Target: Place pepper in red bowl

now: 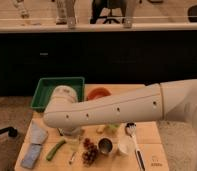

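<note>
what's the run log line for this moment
gripper: below arm's end, right of pepper | pepper: lying on table, ungrasped | red bowl: partly behind arm

Gripper (70, 134): mostly hidden under the rounded end of the arm (117, 107), well above the table, right of the pepper (55, 149). Red bowl (98, 93): near half covered by the arm. Green tray (47, 90): front right corner covered. Arm: cut off at the right edge. Table (154, 134): front cut off below.
</note>
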`<state>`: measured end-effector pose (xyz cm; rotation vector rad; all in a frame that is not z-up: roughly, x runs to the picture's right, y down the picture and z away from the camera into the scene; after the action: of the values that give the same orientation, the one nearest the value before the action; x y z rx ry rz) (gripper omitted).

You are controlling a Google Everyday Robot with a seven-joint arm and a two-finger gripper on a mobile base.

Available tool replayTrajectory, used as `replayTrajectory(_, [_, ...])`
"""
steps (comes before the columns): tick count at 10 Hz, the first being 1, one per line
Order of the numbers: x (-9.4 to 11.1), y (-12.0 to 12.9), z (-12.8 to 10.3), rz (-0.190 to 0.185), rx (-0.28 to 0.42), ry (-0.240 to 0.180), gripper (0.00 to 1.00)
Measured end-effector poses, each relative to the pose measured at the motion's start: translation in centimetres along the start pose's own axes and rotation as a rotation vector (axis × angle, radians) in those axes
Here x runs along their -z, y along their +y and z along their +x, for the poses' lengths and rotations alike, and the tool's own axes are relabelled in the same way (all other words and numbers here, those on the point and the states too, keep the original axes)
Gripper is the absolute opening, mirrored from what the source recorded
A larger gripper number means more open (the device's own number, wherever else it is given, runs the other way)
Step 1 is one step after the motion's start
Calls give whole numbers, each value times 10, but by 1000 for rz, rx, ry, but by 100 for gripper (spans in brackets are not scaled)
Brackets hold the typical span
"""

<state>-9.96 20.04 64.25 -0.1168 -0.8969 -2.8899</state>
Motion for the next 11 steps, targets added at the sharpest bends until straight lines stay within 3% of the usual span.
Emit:
replayTrajectory(5, [-26, -13, 44, 56, 152, 42, 80])
replayTrajectory(11, [-42, -17, 59, 81, 206, 73, 80])
